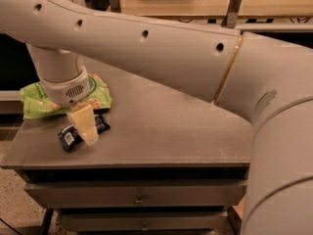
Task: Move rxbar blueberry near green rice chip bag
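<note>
The rxbar blueberry (70, 136), a small dark navy wrapper with a white label patch, lies low at the table's front left. My gripper (84, 127) hangs from the white wrist over its middle. One cream finger crosses in front of the bar and the bar shows on both sides of it, but the gripper is wide open, not shut on the bar. The green rice chip bag (33, 101) lies just behind and to the left, partly hidden by the wrist, and the bar almost touches its front edge.
The grey table top (166, 131) stretches to the right, with its front edge (127, 164) close to the bar and drawers below. My large white arm (161, 43) spans the view above the table. A wooden bench stands behind.
</note>
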Action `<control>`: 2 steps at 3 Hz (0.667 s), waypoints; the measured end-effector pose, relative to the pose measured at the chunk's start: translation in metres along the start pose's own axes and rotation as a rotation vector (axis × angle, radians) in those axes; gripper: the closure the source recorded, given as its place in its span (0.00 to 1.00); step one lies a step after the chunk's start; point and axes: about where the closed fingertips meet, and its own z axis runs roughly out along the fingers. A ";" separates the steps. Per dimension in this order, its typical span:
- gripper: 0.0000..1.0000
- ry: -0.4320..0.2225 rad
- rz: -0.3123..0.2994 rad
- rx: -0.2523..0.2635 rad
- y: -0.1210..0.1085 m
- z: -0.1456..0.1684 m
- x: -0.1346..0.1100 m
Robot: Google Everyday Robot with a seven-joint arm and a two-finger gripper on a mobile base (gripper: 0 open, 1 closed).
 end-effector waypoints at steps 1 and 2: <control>0.00 -0.001 -0.001 0.002 0.000 0.000 0.000; 0.00 0.020 -0.012 0.028 0.002 -0.018 -0.001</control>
